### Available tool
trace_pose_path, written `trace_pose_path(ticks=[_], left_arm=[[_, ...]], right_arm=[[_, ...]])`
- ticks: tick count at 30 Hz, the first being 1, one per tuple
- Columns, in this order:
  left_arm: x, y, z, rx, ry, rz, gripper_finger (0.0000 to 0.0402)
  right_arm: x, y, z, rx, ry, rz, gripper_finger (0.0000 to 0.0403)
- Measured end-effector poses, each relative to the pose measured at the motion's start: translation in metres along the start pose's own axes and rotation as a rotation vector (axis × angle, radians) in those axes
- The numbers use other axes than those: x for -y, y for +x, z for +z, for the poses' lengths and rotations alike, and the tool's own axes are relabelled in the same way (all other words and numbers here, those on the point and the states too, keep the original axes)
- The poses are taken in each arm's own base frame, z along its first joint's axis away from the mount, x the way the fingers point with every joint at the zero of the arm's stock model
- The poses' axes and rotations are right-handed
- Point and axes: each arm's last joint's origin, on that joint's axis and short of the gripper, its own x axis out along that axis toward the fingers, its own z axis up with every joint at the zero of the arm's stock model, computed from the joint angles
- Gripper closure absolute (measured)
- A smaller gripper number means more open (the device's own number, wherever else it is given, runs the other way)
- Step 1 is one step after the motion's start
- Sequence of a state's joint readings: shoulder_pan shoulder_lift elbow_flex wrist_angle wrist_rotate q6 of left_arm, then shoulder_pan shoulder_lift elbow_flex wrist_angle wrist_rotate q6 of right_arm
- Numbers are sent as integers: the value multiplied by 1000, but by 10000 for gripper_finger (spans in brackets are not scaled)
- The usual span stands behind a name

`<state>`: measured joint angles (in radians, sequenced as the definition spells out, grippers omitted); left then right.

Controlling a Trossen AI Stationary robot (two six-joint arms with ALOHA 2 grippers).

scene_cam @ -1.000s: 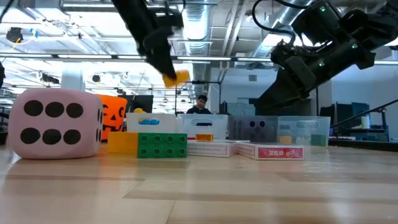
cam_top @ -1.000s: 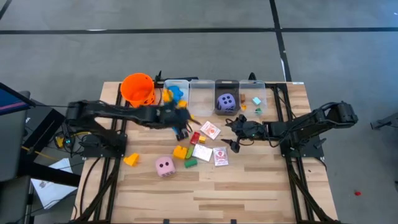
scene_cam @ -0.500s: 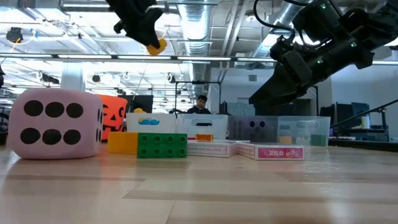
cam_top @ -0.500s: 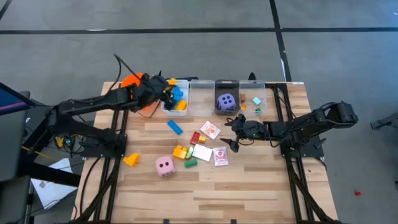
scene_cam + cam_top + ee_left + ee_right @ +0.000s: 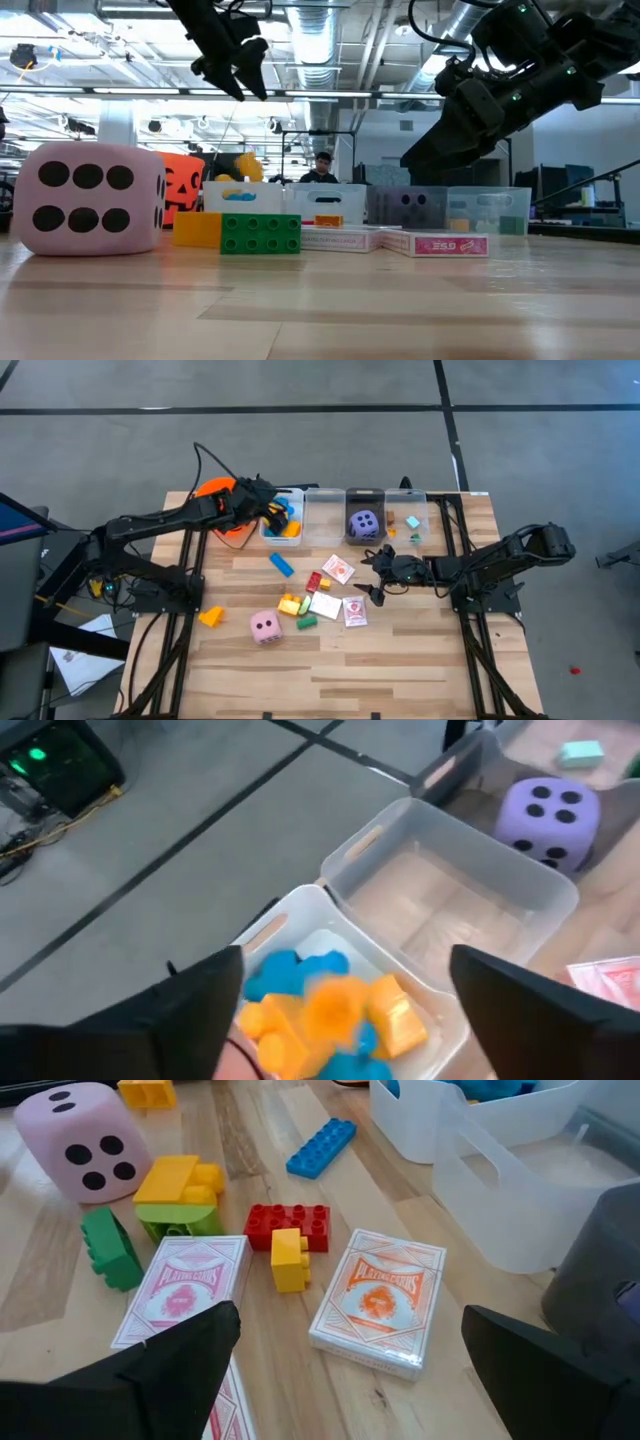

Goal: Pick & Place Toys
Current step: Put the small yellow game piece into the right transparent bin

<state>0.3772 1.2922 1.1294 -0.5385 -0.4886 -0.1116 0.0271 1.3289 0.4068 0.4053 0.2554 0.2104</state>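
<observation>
While my left gripper [image 5: 268, 512] hangs spread over the bin [image 5: 295, 494], I'd pinch the light, rigid blue brick [image 5: 281, 564] across its narrow sides.

Both arms extended inward, both grippers empty.

The left arm stretches toward one o'clock, its left gripper [image 5: 268, 505] raised high with fingers [image 5: 252, 62] spread (nothing between them). The right arm reaches toward nine o'clock, its right gripper [image 5: 370, 572] held low with fingers apart.

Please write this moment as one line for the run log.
left gripper: open above leftmost bin | yellow block: dropping into it | right gripper: open, waiting over cards
</observation>
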Motion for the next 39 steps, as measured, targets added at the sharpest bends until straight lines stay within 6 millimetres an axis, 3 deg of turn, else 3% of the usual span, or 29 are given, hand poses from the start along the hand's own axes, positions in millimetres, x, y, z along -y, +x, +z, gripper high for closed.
trace_pose_path(ticks=[6, 14, 18, 22, 27, 31, 35, 39], left_arm=[[8, -6, 4, 19, -73, -232, 6], [44, -29, 23, 182, -122, -821, 32], [63, -47, 27, 259, -76, -982, 43], [73, -56, 23, 253, -51, -1016, 51], [83, -55, 14, 207, -19, -888, 62], [114, -33, -7, 84, 85, -757, 74], [146, -11, -21, 66, 162, -726, 82], [163, 10, -34, 11, 192, -708, 85]], right_arm=[[0, 0, 0, 0, 0, 0, 21], [0, 0, 0, 0, 1, 0, 21], [0, 0, 0, 0, 3, 0, 21], [0, 0, 0, 0, 5, 0, 21], [-2, 0, 0, 0, 22, 6, 21], [-8, -2, -2, -1, 8, 29, 21], [-14, -4, -1, 3, -2, 51, 21], [-18, -4, 2, 12, -3, 64, 21]])
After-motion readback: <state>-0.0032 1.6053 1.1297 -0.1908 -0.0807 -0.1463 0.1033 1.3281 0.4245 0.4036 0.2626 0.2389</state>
